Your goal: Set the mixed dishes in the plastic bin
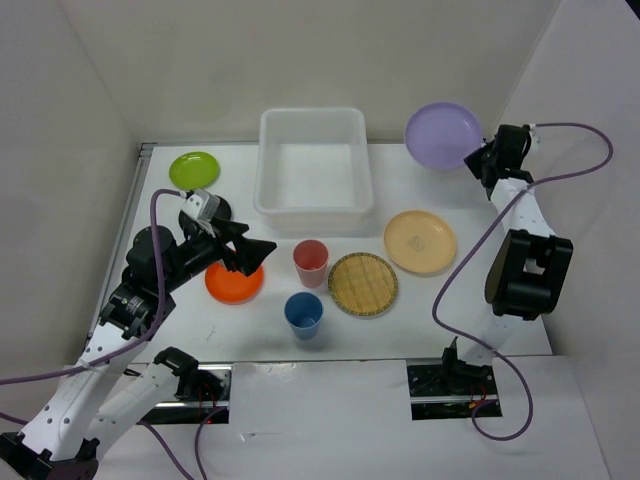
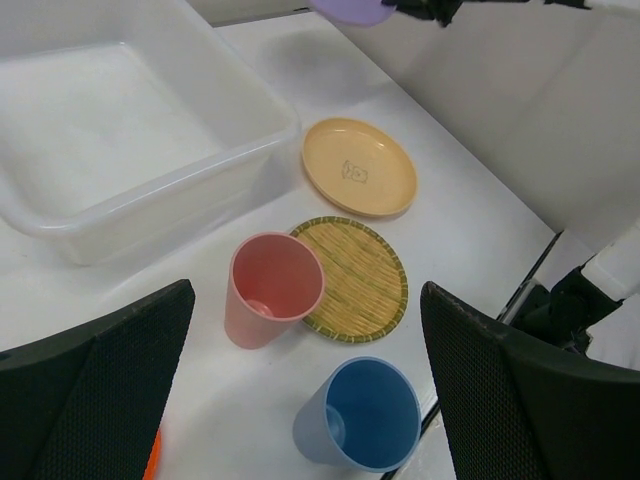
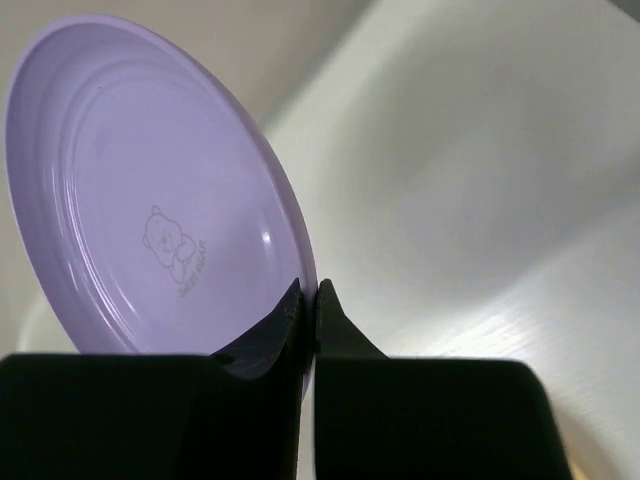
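Seen from above, the empty plastic bin (image 1: 312, 172) sits at the far middle of the white surface (image 1: 440, 310). The right pincer (image 1: 478, 158) holds a lavender plate (image 1: 443, 135) by its rim just off the bin's far right corner, outside the bin. The left pincer (image 1: 250, 248) hangs wide open to the bin's near left, over the edge of an orange plate (image 1: 232, 285). A lime green plate (image 1: 194, 169) lies to the left of the bin. In front of the bin stand a pink cup (image 1: 310, 262) and, farther from it, a blue cup (image 1: 304, 314). A bamboo plate (image 1: 363, 284) and a pale yellow plate (image 1: 420, 241) lie off the bin's near right corner. From the left wrist, the two black fingers (image 2: 100, 400) stand far apart with nothing between them. Both cups are upright, the pink one touching or overlapping the bamboo plate's edge, and the bin shows at upper left. From the right wrist, the pincer is closed tight on the lavender plate's lower rim. The plate is steeply tilted and shows a faint bear print (image 3: 172, 248) on its inner face.
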{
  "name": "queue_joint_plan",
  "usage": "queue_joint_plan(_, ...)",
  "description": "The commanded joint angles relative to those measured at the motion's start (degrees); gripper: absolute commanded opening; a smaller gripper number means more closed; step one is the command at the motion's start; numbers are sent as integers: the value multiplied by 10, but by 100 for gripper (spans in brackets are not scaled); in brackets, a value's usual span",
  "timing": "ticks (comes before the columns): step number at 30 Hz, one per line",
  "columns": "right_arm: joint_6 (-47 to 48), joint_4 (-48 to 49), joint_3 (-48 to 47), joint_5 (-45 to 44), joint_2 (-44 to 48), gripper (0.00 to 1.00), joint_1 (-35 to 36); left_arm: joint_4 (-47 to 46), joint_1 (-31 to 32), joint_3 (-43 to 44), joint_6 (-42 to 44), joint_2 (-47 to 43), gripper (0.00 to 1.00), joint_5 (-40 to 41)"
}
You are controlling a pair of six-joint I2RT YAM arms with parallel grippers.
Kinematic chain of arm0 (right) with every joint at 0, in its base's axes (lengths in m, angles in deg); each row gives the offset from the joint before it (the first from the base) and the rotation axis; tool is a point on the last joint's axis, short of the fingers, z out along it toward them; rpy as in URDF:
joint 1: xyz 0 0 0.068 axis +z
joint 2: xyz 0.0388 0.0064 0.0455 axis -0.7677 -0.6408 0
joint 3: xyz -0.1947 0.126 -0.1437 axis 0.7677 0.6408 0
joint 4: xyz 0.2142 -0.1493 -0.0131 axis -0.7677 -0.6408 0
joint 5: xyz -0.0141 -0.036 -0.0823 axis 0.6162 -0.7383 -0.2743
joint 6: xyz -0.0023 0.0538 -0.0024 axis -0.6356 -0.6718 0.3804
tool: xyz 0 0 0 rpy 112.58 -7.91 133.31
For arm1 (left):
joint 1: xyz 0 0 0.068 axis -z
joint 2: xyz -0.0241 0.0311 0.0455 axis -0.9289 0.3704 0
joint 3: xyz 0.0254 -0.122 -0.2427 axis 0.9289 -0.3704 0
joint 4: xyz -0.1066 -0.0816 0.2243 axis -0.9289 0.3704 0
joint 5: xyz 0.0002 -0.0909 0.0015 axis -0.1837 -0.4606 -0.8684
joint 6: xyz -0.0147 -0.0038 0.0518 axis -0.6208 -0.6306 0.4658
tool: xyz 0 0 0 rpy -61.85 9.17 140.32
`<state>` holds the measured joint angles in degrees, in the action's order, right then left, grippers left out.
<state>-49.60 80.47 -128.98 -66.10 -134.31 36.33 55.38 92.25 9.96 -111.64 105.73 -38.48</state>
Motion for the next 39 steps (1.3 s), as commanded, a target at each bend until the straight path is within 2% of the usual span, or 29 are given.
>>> queue_joint_plan(1, 3, 29, -37, 7, 58, 0, 45, -23, 0, -4, 11, -2, 100, 2)
queue_joint_plan(4, 28, 14, -89, 7, 58, 0, 99, -29, -5, -4, 11, -2, 100, 7)
queue_joint_plan(8, 43, -21, -198, -40, -22, 0, 218, -35, -5, -4, 6, 11, 100, -3)
queue_joint_plan(13, 43, -53, -300, -52, -116, 0, 293, -28, -5, -9, -6, -2, 100, -3)
queue_joint_plan(18, 49, -124, -465, -74, -256, 0, 339, -11, -5, -9, -11, -19, 100, -3)
queue_joint_plan(23, 60, -252, -671, -101, -382, 0, 356, 1, -10, -9, -16, -42, 100, 2)
queue_joint_plan(26, 66, -367, -880, -125, -500, 0, 361, 7, -10, -9, -16, -47, 100, 2)
queue_joint_plan(27, 66, -407, -986, -125, -560, 0, 361, 7, -10, -9, -16, -47, 100, 2)
queue_joint_plan(29, 66, -368, -913, -116, -534, 0, 361, 13, -10, -9, -16, -53, 100, 2)
queue_joint_plan(30, 66, -377, -946, -131, -541, 0, 361, 13, -10, -9, -16, -53, 100, 2)
queue_joint_plan(31, 66, -397, -996, -131, -588, 0, 367, 13, -10, -9, -16, -53, 100, 2)
queue_joint_plan(33, 66, -402, -976, -131, -578, 0, 367, 13, -16, -9, -16, -53, 100, 2)
queue_joint_plan(34, 66, -414, -1006, -131, -601, 0, 367, 13, -16, -9, -16, -53, 100, 2)
queue_joint_plan(39, 66, -430, -1004, -125, -622, 0, 362, 13, -16, -14, -16, -53, 100, 2)
